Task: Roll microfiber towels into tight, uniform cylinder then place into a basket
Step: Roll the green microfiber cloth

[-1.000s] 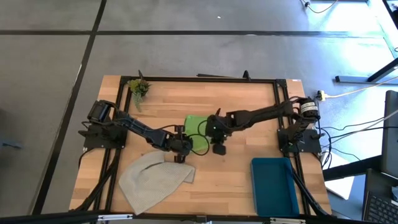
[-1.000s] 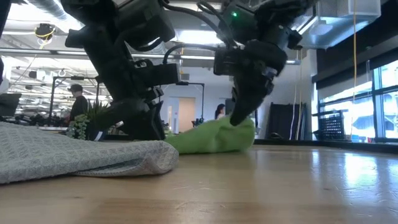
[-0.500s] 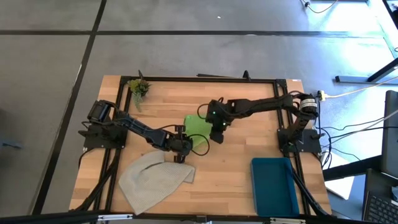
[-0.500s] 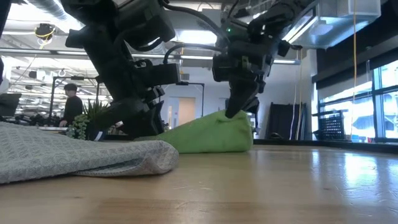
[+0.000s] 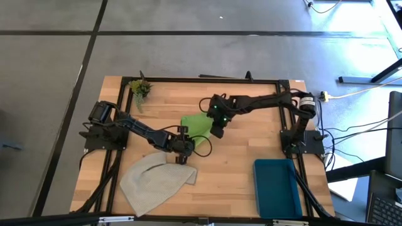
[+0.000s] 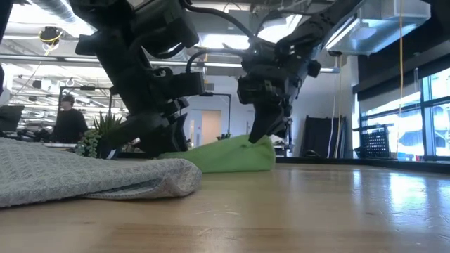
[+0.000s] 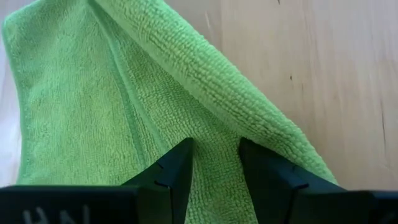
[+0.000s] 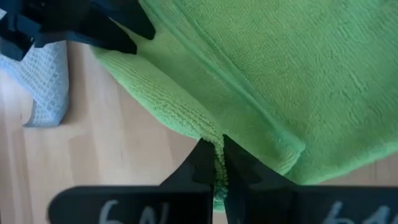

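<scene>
The green towel (image 5: 196, 124) lies bunched at the centre of the tabletop (image 5: 251, 144), held from both sides. The right gripper (image 5: 216, 131), just right of centre in the high view, is clamped on a thin fold of the towel's edge. The left gripper (image 5: 188, 147), below and left of the towel, has its fingers a little apart with cloth lying between them; whether they actually press it is hard to tell.

The main risk is the right gripper's hold: it seems to have only a narrow pinch of hem, so a pull could let the cloth slip out, or drag the whole towel sideways instead of turning it into a roll. With the folds already uneven, the result may be a loose, lopsided bundle. The grey towel (image 5: 156, 181), lower left, sits close to the left arm and could get snagged.

The right wrist view shows how slim that pinch is (image 8: 217, 163), which the high view cannot. The low view shows the towel's hump (image 6: 221, 153) resting on the tabletop, barely lifted. Only the high view shows the blue basket (image 5: 277, 187) at lower right, well apart from the work.
</scene>
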Controlling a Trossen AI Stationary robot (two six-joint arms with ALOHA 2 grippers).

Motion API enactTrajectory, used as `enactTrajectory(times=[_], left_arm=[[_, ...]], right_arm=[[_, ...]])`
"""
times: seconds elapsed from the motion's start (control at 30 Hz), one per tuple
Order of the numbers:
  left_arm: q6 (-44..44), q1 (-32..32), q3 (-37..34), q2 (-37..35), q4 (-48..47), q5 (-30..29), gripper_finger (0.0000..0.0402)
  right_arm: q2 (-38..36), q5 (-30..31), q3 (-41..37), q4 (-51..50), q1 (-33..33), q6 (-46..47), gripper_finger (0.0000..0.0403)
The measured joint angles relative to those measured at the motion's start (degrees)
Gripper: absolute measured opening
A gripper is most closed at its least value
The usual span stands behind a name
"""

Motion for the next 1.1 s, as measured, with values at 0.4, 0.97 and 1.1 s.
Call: enactTrajectory(times=[0.4, 0.97, 1.1], left_arm=[[0.5, 0.0, 0.0, 0.0, 0.0, 0.2, 0.0133], [1.5, -1.4, 0.0, 0.0, 0.1, 1.9, 0.0133], [-1.6, -3.0, 0.0, 0.0, -0.3, 1.9, 0.0133]], right_arm=[[1.1, 1.2, 0.0, 7.7, -2.9, -0.4, 0.0012], [3.1, -4.7, -0.1, 7.5, -1.5, -0.2, 0.0012], [3.1, -4.9, -0.1, 5.5, 0.5, -0.3, 0.0012]])
